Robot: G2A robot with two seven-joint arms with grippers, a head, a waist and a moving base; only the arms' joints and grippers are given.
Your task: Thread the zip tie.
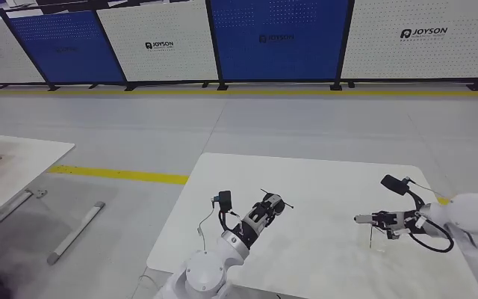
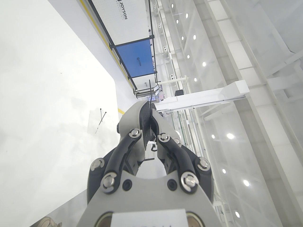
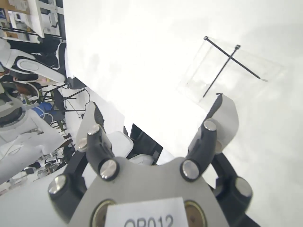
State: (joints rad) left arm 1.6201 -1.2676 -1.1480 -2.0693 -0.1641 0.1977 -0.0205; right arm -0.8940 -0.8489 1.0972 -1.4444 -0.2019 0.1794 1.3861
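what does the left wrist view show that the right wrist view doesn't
Left wrist view, not the right: the left gripper shut on a thin black zip tie that pokes out past its fingertips. Right wrist view, not the left: the right gripper, open, its fingers spread wide. Both: two crossed black zip ties lying on a clear plastic sheet on the white table.

left gripper (image 2: 150,109), right gripper (image 3: 157,103) well apart; crossed zip ties (image 3: 230,58) near right
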